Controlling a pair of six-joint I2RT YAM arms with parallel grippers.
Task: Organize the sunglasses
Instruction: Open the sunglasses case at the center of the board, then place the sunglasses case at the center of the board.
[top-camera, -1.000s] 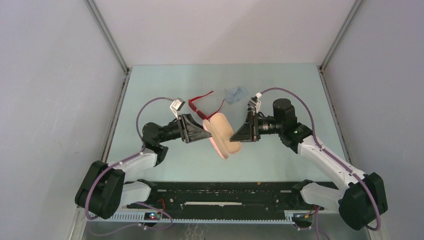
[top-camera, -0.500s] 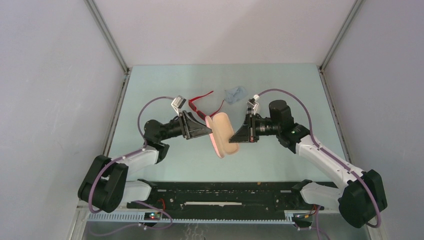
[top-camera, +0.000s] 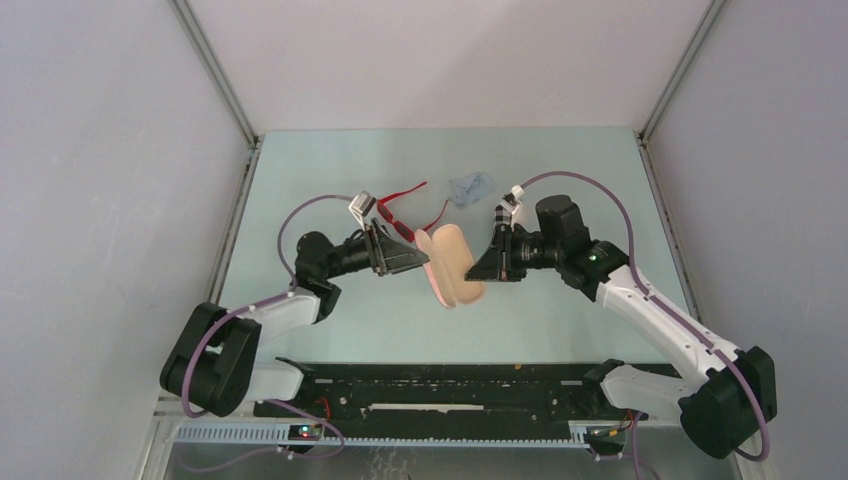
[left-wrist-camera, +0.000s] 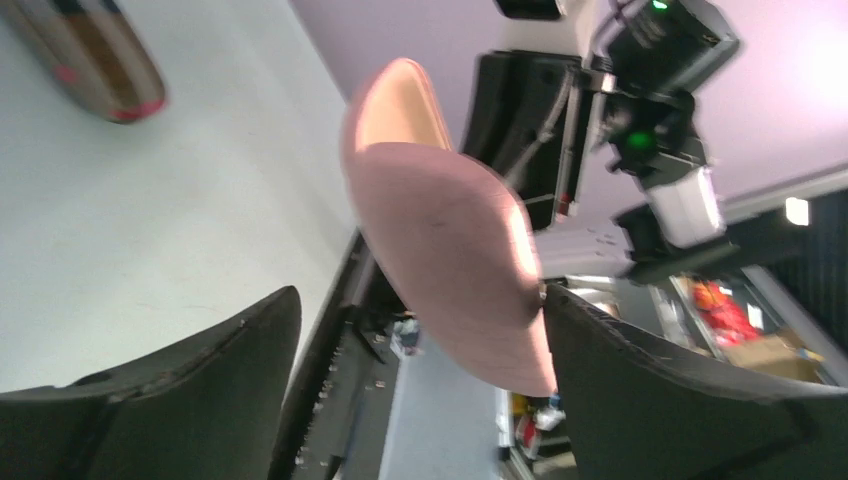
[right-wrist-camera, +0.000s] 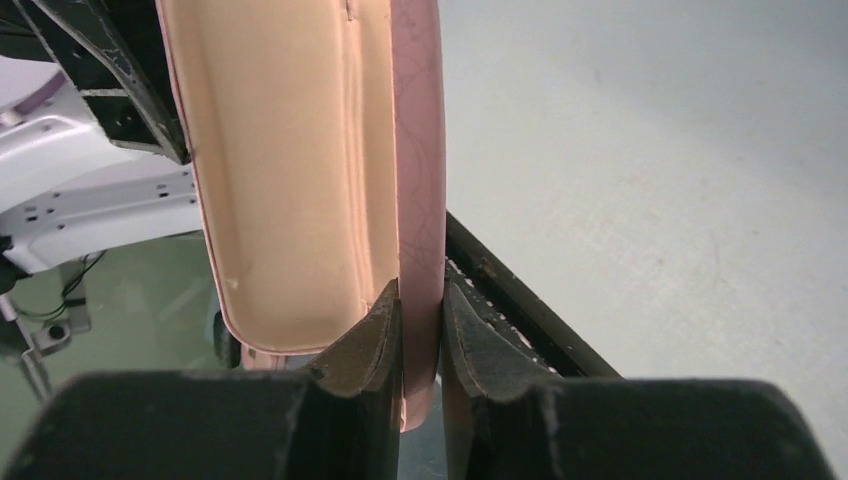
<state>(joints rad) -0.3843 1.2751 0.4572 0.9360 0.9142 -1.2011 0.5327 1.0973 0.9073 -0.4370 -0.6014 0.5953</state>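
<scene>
Grip is seen on the right side: the pink oblong hard-shell case, opened wide with its peach lining showing, is clamped by the right gripper. In the right wrist view both dark fingers are pressed together on the thin pink wall of the case, with the lining to their left.

The case is held on edge between the two arms over the middle of the pale green table; whether it touches the surface cannot be told.

On the left, the left gripper is seen with its jaws spread wide, one finger on either side of the pink outer shell. Nothing is gripped there, though the right-hand finger sits just beside the shell's edge.

The red plastic-framed sunglasses are lying on the table just beyond the left gripper, temples unfolded, outside the case. A crumpled pale blue cloth is spotted to their right, farther back. A brown striped oblong case is glimpsed on the table in the left wrist view.
</scene>
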